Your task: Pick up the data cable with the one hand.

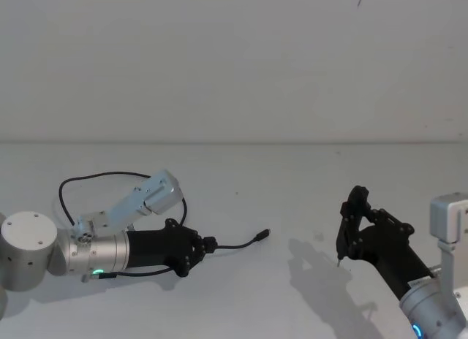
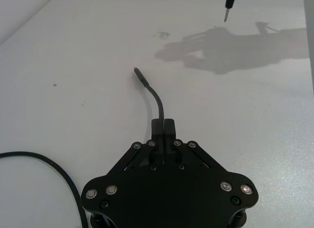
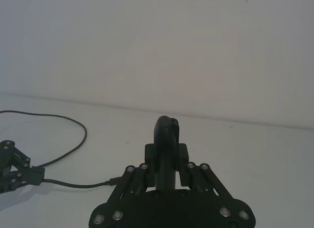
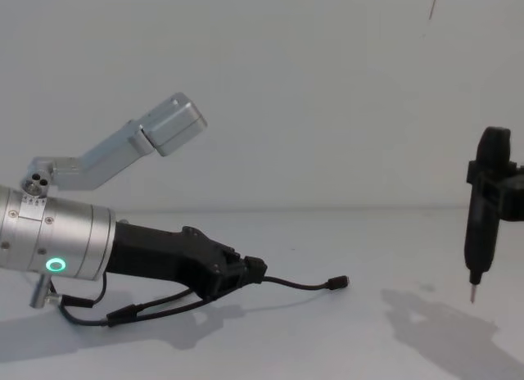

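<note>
The data cable is thin and black. It loops behind my left arm and ends in a small plug on the white table. My left gripper, the black blocky hand with a silver wrist and green ring, lies low over the table and is shut on the cable a short way back from that plug. In the left wrist view the cable curves out from between the closed fingers. In the chest view the plug end sticks out past the left gripper. My right gripper stands at the right, shut on a slim pin-tipped tool.
A silver camera bracket rises above the left wrist. The table runs back to a plain white wall. The tool's pin tip hangs just above the table at the right, with open surface between the two arms.
</note>
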